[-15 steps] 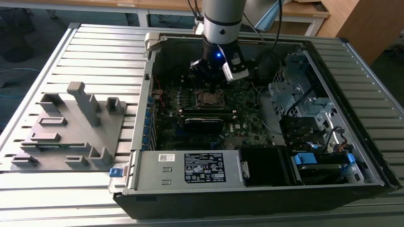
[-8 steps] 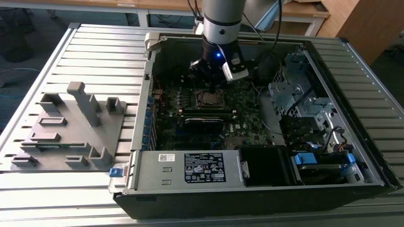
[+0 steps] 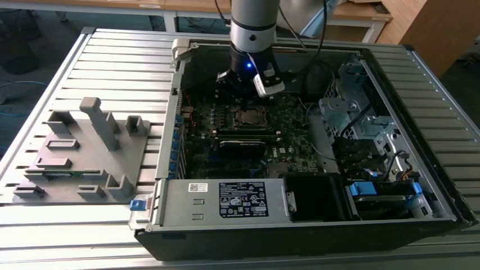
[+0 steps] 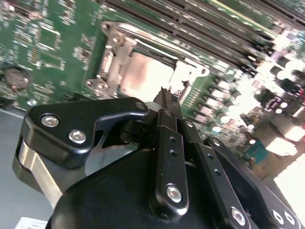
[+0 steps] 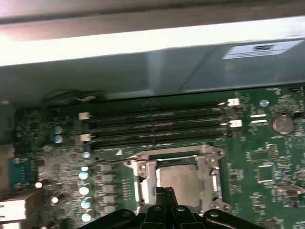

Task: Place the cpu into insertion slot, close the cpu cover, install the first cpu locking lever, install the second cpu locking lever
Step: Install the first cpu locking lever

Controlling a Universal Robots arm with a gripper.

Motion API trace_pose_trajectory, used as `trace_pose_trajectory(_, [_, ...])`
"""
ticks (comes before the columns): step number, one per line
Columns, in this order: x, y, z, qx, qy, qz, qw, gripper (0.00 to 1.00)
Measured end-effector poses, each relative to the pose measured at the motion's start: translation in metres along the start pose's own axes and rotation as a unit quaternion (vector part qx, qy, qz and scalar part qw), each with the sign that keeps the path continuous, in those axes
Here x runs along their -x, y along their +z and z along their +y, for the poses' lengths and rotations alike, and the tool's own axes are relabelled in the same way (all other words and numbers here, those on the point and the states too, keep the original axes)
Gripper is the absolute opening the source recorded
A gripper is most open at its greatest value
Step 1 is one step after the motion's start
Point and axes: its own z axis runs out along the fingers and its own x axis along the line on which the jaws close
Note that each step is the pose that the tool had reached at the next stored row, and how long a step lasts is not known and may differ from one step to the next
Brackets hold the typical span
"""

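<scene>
The tool, tips pressed together on nothing, hovers at the edge of the cpu, seated flat in the slot beneath the lowered cover, seemingly narrowed for pushing, not grasping.

— What sits on the ribbed silver metal table?
— A grey moulded plastic fixture, on the exterior view's left of an open black computer case.
— And inside?
— A green circuit board, long black memory strips, a round silver coin battery and a labelled grey metal box.
</scene>
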Motion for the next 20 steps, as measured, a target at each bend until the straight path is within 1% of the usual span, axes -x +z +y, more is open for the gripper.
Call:
trace_pose_trajectory(6, [-0.0140, 0.0001, -0.0016, 0.0000, 0.000, -0.0002, 1.0000, 0.10])
trace_pose_trajectory(10, [-0.0213, 0.0001, -0.0024, 0.0000, 0.000, -0.0003, 1.0000, 0.10])
trace_pose_trajectory(12, [-0.0233, 0.0001, -0.0026, 0.0000, 0.000, -0.0004, 1.0000, 0.10])
trace_pose_trajectory(15, [-0.0237, -0.0009, -0.0027, -0.0001, 0.000, -0.0004, 1.0000, 0.10])
trace_pose_trajectory(17, [-0.0237, -0.0044, -0.0025, 0.0000, 0.000, -0.0005, 1.0000, 0.10])
trace_pose_trajectory(20, [-0.0236, -0.0127, -0.0022, 0.0000, 0.000, -0.0005, 1.0000, 0.10])
